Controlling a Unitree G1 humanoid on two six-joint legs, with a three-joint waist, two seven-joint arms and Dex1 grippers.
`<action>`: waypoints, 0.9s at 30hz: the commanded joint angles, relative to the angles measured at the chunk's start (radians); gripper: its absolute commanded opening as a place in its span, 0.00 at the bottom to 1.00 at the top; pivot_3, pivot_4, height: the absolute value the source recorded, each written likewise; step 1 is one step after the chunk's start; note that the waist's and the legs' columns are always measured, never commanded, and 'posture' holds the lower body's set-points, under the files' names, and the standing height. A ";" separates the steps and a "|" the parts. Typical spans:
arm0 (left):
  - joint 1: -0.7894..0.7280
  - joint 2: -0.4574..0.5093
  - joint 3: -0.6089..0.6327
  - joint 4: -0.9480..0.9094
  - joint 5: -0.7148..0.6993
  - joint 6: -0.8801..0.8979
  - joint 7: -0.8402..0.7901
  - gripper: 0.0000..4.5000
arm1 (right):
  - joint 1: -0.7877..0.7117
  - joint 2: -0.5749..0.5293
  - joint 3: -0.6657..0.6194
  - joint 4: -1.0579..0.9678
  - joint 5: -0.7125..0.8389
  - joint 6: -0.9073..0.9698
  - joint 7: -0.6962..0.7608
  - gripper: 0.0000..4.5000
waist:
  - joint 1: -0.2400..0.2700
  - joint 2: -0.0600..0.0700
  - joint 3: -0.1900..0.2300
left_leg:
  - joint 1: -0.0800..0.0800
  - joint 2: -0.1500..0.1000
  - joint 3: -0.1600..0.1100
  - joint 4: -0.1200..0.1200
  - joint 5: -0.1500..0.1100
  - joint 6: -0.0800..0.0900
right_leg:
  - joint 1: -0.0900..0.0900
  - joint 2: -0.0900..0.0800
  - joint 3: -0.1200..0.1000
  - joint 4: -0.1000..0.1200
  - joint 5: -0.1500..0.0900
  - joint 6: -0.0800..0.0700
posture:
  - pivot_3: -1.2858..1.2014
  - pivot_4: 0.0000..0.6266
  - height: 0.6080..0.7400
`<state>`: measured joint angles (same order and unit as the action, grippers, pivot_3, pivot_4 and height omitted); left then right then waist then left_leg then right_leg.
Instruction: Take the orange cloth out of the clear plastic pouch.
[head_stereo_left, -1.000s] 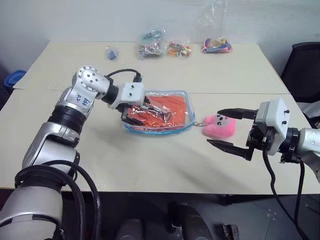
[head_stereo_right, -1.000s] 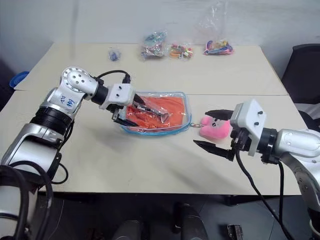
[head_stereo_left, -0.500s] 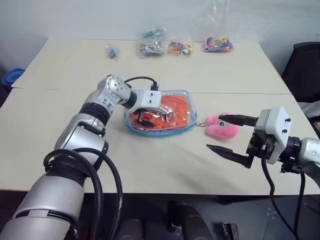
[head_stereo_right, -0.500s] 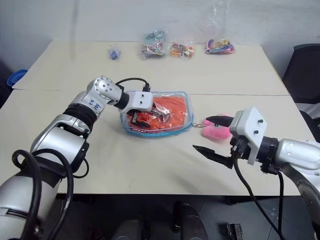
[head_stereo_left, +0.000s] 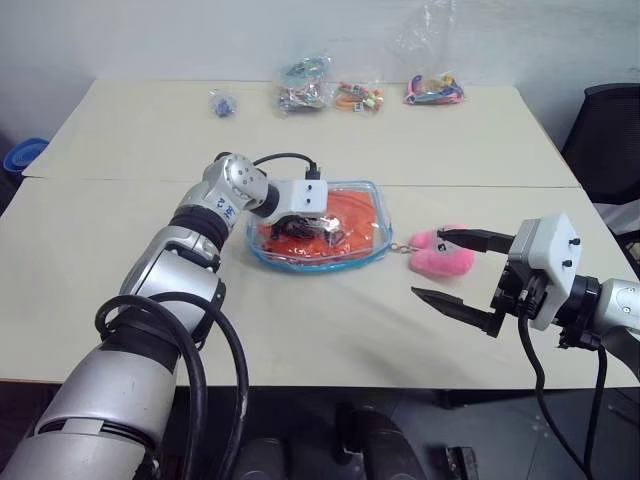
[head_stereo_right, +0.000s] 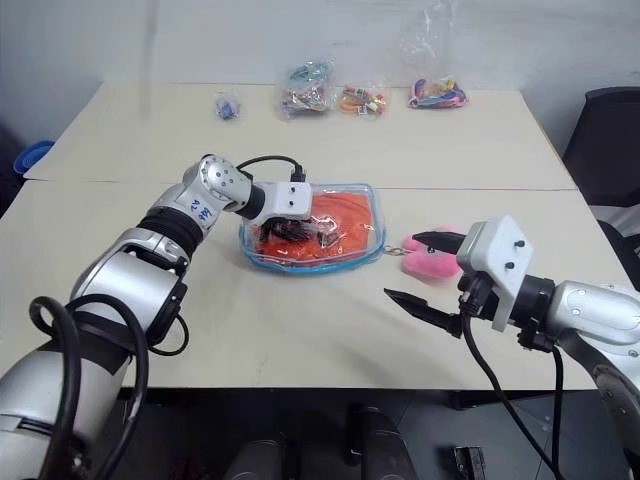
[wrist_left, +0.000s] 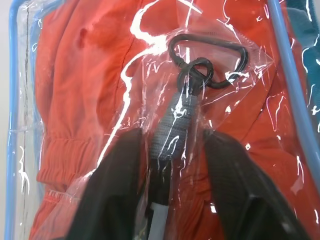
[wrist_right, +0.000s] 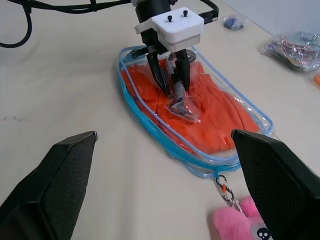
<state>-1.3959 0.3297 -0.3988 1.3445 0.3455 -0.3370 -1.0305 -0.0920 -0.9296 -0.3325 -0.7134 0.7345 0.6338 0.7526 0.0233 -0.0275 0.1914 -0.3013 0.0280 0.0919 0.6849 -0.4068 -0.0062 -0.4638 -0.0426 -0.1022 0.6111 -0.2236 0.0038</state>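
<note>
Left pincer: the left pincer (wrist_right: 172, 75) has drawn its black fingers (wrist_left: 115, 190) in from a wide spread to a narrow pinch on top of the clear plastic pouch (head_stereo_left: 318, 256). A grey strap with a dark wire ring (wrist_left: 207, 50) sits between them under the film of its own small bag; whether they grip the film or only press it, I cannot tell.

Left arm: it has swung in over the pouch since a second ago, and now points down into it.

Meaning for the task: likely the start of a hold on the bagged strap on top of the pouch. The orange cloth (head_stereo_left: 352, 212) is still wholly inside, lying flat under the plastic, so the pull-out is not yet begun.

Right pincer: the right pincer (head_stereo_left: 458, 268) hangs wide above the surface (head_stereo_left: 300, 330), near the pink plush charm (head_stereo_left: 440, 255), holding nothing.

In the way: the light-blue zipper edging (wrist_right: 165, 145) runs round the cloth; I cannot see an opening.

Around: small bags of colourful trinkets (head_stereo_left: 345, 96) lie well apart at the far edge; a black chair (head_stereo_left: 608, 140) stands to the right.
</note>
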 joint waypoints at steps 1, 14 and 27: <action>-0.006 0.017 0.035 -0.027 -0.010 -0.008 -0.018 0.10 | -0.013 -0.007 -0.029 -0.017 0.007 -0.016 0.006 1.00 | 0.000 0.000 0.000 | 0.000 0.000 0.000 0.000 0.000 0.000 | 0.000 0.000 0.000 0.000 0.000 0.000 | 0.52 0.24 1.00; 0.437 0.497 0.317 -0.751 -0.086 0.352 0.041 0.02 | -0.292 0.043 0.225 0.121 0.089 -0.008 0.185 1.00 | -0.050 0.000 0.000 | 0.004 0.002 0.000 0.000 0.001 -0.002 | -0.001 0.000 0.001 0.006 -0.001 -0.002 | 0.52 0.24 1.00; 1.317 0.592 1.019 -1.248 -0.179 0.837 0.340 0.02 | -0.477 0.172 0.437 0.335 -0.028 -0.085 0.406 1.00 | -0.001 -0.001 -0.001 | -0.005 0.001 0.000 0.013 -0.002 0.001 | -0.014 -0.007 0.001 0.012 -0.002 -0.004 | 0.52 0.24 1.00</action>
<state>-0.0832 0.9352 0.5672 0.1565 0.1986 0.4773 -0.7298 -0.5524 -0.7663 0.1108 -0.3819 0.7203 0.5699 1.1387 0.0225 -0.0286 0.1908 -0.3066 0.0292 0.0916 0.6981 -0.4092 -0.0049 -0.4776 -0.0501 -0.1013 0.6231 -0.2259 -0.0006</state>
